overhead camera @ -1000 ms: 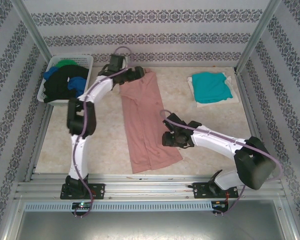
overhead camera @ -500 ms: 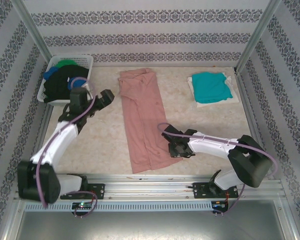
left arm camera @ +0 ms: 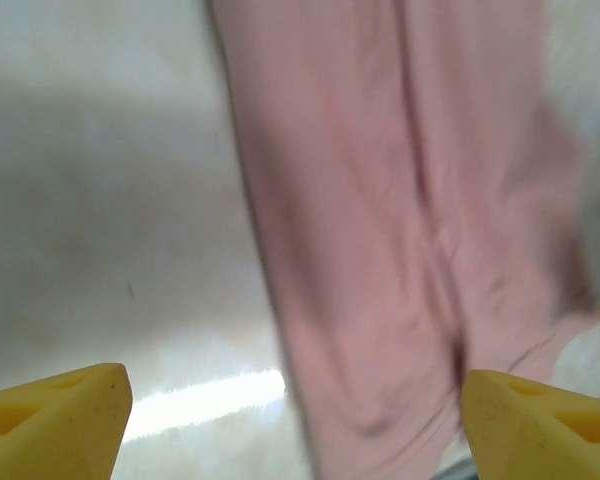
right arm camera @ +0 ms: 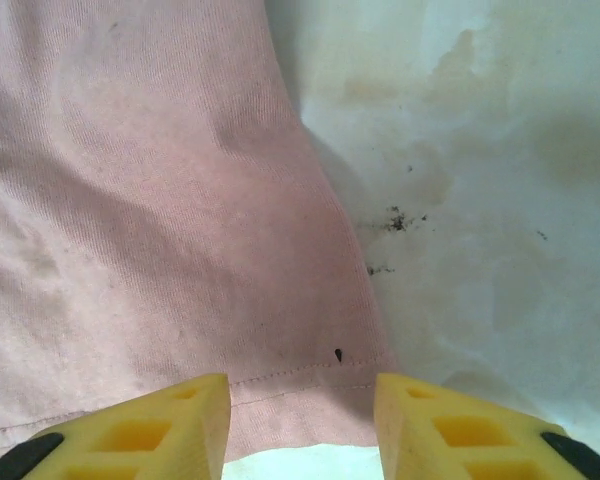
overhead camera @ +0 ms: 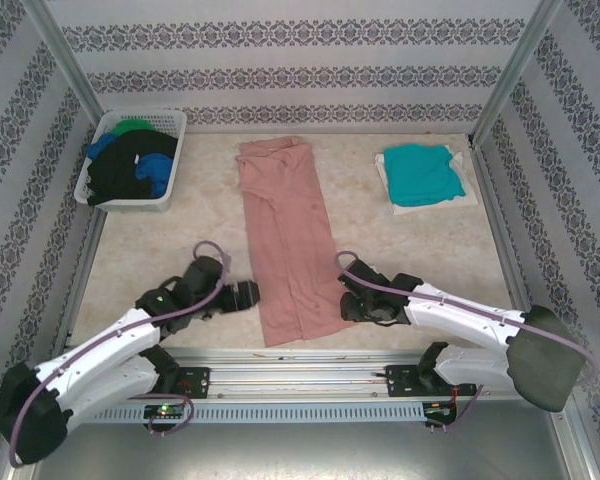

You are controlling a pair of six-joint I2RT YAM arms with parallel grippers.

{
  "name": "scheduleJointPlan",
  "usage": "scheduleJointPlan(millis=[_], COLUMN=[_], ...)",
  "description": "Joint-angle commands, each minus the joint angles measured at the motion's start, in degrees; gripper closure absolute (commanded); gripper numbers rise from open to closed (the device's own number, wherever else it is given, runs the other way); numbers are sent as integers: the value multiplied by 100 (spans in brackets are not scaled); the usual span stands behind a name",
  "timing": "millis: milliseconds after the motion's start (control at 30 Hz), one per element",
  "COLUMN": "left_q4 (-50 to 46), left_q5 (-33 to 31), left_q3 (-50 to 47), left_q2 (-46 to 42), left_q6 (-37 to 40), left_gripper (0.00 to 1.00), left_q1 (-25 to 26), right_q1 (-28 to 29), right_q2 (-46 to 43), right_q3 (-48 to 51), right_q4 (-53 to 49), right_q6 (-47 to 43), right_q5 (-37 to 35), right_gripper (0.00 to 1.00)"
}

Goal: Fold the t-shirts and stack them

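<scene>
My left arm has swung back to the near hem: from above, my left gripper (overhead camera: 242, 295) and right gripper (overhead camera: 352, 305) flank the long salmon-pink cloth t-shirt (overhead camera: 290, 240) at mid-table, with the folded teal t-shirt (overhead camera: 420, 172) and white slotted plastic basket (overhead camera: 130, 203) well clear, while both wrist views show my fingers (left arm camera: 50, 415) spread, so I should pinch both corners evenly.

High camera, two close ones
Top looks down over the table (overhead camera: 180, 240); both wrist cameras sit near the pink shirt (overhead camera: 290, 240).
</scene>
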State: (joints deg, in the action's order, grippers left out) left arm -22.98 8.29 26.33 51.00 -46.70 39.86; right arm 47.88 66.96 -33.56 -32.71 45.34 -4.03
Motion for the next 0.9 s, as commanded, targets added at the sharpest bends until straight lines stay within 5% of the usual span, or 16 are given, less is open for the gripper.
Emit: scheduleJointPlan(millis=[0, 300, 667, 867], left_q4=[204, 1499, 2974, 2808], left_q5=[-616, -753, -1234, -1137], left_q3=[26, 164, -382, 36], left_q2=[433, 2168, 2001, 2623], left_q6=[-646, -1274, -2131, -2238], left_gripper=[12, 12, 21, 21], left_q1=[809, 1929, 2571, 2862], right_q1=[-50, -78, 397, 490], right_q2=[171, 1194, 711, 801], right_q3=[50, -221, -101, 12], right_q4=[71, 403, 711, 830], right_q6=[-116, -364, 233, 262], right_q5=[0, 363, 605, 672], right_gripper=[49, 49, 61, 61])
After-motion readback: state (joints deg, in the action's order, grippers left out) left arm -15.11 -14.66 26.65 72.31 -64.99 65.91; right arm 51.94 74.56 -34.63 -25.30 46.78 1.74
